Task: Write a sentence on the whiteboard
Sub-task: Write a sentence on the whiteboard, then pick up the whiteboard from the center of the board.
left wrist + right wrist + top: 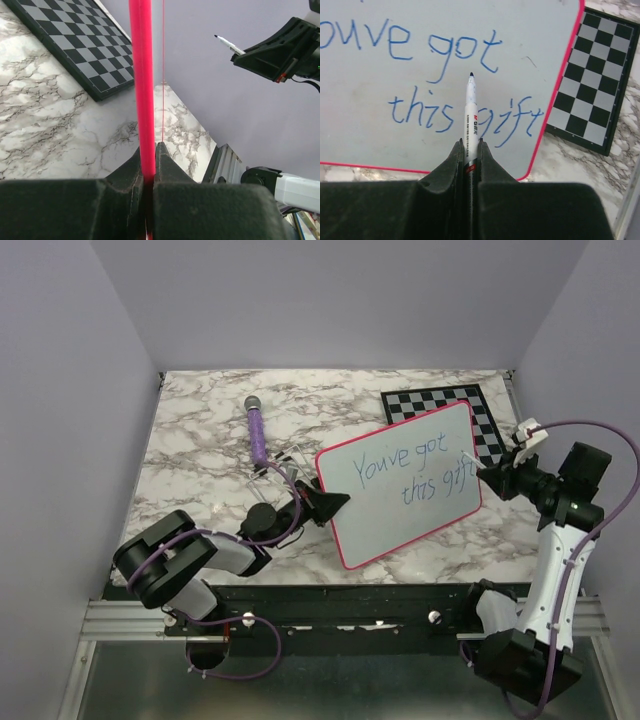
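The whiteboard (400,485), white with a pink-red rim, is held tilted above the marble table. My left gripper (330,503) is shut on its left rim, seen edge-on as a red strip (142,100) between the jaws. The sentence (405,472) in blue reads "You've got this gift" in two lines, also in the right wrist view (445,85). My right gripper (493,478) is shut on a white marker (471,117) with its tip uncapped, held just off the board's right side; the marker also shows in the left wrist view (229,45).
A grey-and-black chessboard (490,415) lies behind the whiteboard at the back right, also in the wrist views (592,85) (75,45). A purple microphone-like object (256,430) lies at the back left. The marble table (200,460) ends at a metal rail near the arm bases.
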You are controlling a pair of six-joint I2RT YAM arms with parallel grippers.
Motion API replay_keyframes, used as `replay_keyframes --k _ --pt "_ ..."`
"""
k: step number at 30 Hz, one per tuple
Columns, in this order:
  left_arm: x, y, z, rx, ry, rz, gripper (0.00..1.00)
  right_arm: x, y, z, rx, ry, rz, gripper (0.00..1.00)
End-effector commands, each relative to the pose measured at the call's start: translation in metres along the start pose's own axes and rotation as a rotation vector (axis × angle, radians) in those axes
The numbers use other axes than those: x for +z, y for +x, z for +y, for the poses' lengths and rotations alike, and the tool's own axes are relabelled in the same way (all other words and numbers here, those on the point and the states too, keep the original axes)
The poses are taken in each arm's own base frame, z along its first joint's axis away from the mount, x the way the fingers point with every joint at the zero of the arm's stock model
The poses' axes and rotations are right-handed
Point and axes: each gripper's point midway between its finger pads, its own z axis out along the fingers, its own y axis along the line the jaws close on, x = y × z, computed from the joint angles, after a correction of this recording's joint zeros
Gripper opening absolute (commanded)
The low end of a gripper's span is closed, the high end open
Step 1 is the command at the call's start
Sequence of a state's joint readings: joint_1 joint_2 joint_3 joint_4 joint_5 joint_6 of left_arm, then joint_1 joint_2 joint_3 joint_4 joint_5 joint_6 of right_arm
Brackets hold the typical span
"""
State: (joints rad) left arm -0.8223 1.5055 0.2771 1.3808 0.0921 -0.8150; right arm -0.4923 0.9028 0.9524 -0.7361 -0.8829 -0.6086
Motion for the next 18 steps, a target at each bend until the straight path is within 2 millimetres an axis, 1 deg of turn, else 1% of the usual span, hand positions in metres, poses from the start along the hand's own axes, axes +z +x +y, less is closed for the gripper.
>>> replay_keyframes --k 1,3,4,6,8,9,10,12,13,14,18 --pt "0.003 0.000 -0.021 0.102 0.083 0.047 0.00 -0.006 -0.004 0.038 0.096 -0.110 -0.059 0.01" --pt "0.003 -0.005 -0.026 0.108 0.089 0.040 0.00 -0.011 -0.011 0.046 0.108 -0.121 -0.090 0.01" --pt "0.003 -0.012 -0.032 0.111 0.102 0.023 0.00 -0.012 -0.015 0.048 0.105 -0.125 -0.102 0.01" --pt "0.003 -0.018 -0.036 0.118 0.109 0.010 0.00 -0.017 -0.025 0.054 0.108 -0.137 -0.126 0.01" --pt "0.000 -0.029 -0.045 0.118 0.127 -0.024 0.00 -0.023 -0.038 0.058 0.098 -0.142 -0.149 0.01" --pt "-0.001 -0.033 -0.047 0.116 0.130 -0.037 0.00 -0.026 -0.044 0.062 0.095 -0.159 -0.164 0.01" --pt "-0.003 -0.041 -0.050 0.106 0.135 -0.060 0.00 -0.033 -0.055 0.067 0.085 -0.172 -0.174 0.00" --pt "-0.005 -0.049 -0.056 0.099 0.155 -0.087 0.00 -0.041 -0.068 0.077 0.075 -0.210 -0.196 0.01" --pt "-0.006 -0.055 -0.061 0.097 0.166 -0.103 0.00 -0.043 -0.070 0.081 0.089 -0.222 -0.192 0.01" --pt "-0.007 -0.058 -0.063 0.092 0.171 -0.112 0.00 -0.048 -0.079 0.083 0.068 -0.226 -0.205 0.01" --pt "-0.011 -0.077 -0.072 0.079 0.193 -0.177 0.00 -0.056 -0.088 0.093 0.060 -0.256 -0.220 0.01"
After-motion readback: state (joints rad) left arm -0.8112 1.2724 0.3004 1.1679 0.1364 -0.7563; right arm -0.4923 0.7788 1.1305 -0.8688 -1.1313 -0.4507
